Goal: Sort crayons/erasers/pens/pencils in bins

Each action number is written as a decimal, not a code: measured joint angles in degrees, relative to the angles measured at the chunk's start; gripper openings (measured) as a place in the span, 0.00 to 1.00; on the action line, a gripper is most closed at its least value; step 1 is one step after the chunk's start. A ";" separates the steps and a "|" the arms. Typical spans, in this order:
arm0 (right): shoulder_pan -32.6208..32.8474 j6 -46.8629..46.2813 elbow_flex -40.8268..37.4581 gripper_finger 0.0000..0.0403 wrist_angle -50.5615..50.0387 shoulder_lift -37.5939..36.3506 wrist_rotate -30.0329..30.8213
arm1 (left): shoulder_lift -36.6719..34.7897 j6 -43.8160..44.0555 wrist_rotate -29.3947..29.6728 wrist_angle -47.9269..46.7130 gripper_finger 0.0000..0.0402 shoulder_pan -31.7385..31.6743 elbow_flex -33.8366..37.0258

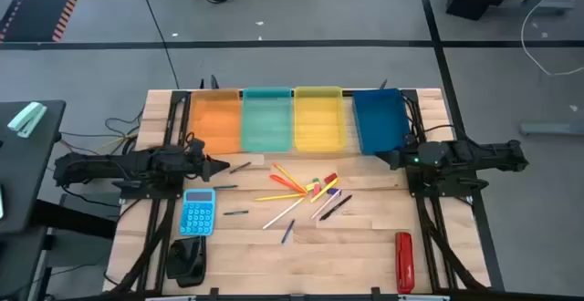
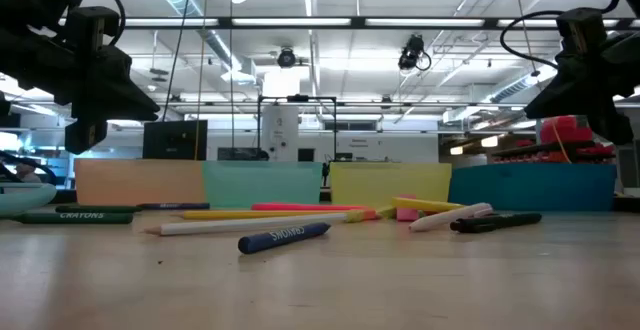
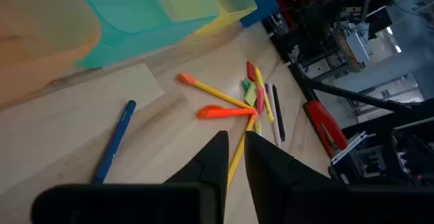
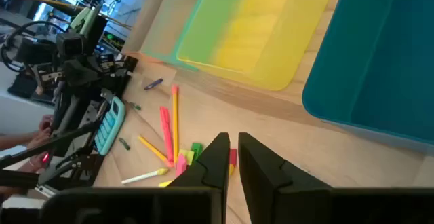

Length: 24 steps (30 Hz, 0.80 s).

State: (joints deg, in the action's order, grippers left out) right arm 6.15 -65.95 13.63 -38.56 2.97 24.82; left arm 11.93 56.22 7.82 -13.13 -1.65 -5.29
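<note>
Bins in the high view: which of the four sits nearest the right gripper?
The dark blue bin, last in the row on the right arm's side; the orange, teal and yellow ones lie farther off.

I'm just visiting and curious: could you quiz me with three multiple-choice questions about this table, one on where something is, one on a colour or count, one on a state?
1. Where is the light-blue calculator?
A. inside the yellow bin
B. on the table near the left arm
C. beside the red tool

2. How many bins stand in the row?
A. two
B. four
C. six

3. What do the bins hold?
A. nothing visible
B. all the pens
C. the calculator

Answers: 1 B, it lies just below the left pincer. 2 B, orange bin, teal bin, yellow bin, dark blue bin. 3 A, the high view shows bare bottoms.
</note>
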 joint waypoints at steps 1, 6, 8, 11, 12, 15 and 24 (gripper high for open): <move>0.00 0.00 0.01 0.10 0.00 -0.01 0.00 | -0.01 0.01 -0.01 0.00 0.15 0.00 0.01; 0.00 0.00 0.02 0.10 0.02 -0.01 0.00 | 0.01 0.01 0.01 0.00 0.16 0.02 0.01; -0.01 0.00 0.02 0.10 0.01 0.00 0.00 | -0.01 -0.01 0.01 -0.02 0.16 0.00 -0.01; 0.00 0.00 0.02 0.10 0.02 0.01 0.00 | 0.01 0.00 0.00 0.00 0.15 0.02 0.00; 0.00 0.00 0.02 0.10 0.01 0.00 0.00 | 0.00 0.01 0.01 0.00 0.15 0.00 0.00; 0.00 0.00 0.02 0.10 0.01 0.00 0.01 | 0.01 0.01 0.01 0.00 0.14 0.00 0.01; 0.00 0.01 0.02 0.10 0.00 0.01 0.00 | 0.01 -0.01 -0.01 0.00 0.16 0.00 0.01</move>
State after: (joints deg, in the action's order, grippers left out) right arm 6.15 -65.95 13.65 -38.56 2.98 24.82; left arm 11.94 56.21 7.81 -13.13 -1.65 -5.28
